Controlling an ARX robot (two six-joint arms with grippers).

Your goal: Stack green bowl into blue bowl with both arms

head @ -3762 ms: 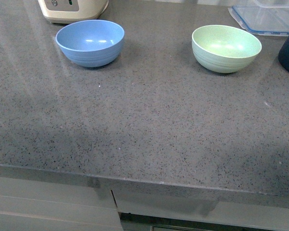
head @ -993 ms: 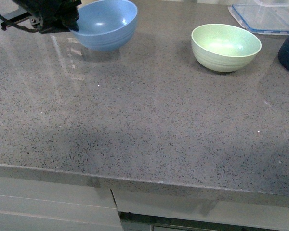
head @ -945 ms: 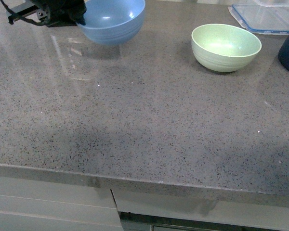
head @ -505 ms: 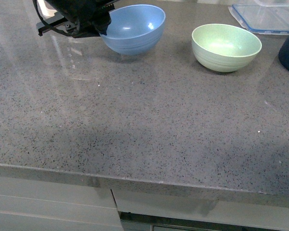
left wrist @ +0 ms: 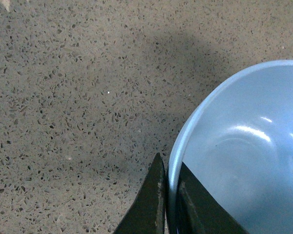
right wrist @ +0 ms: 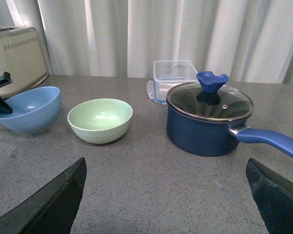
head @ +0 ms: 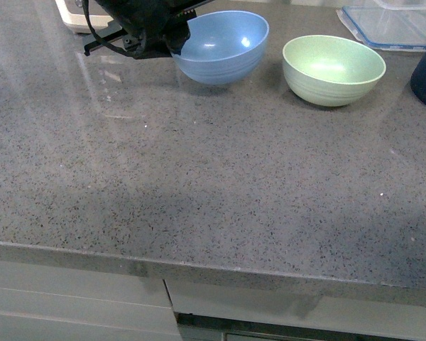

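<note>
Step in hand: positioning the round, matte plastic, sky-blue bowl (head: 224,46) as the receiver, judging by how the two bowls lie; the stacking itself is not yet done.
Left gripper (head: 176,44): black and boxy, clamped on the blue bowl's rim; the left wrist view shows one finger (left wrist: 151,200) outside the wall and the other inside it.
Blue bowl's place: at the far side of the grey speckled stone countertop (head: 213,185), tilted, just beside its partner and not touching it. Whether its base rests on the stone or clears it, I cannot tell.
Green bowl: the round, speckled plastic, pale-green bowl (head: 334,69) sits upright on the countertop to the blue one's right, empty and untouched.
Right gripper (right wrist: 166,165): jaws spread wide and holding nothing, well back from the green bowl, which lies ahead of it.
Next move: likely to set the blue bowl level and let go of its rim, after which the right gripper has to reach the green bowl's rim, lift it and lower it squarely inside.
Hazard: a dark navy saucepan with a glass lid (right wrist: 207,122) stands near the green bowl on its right side, so the right arm's approach has little room there.
</note>
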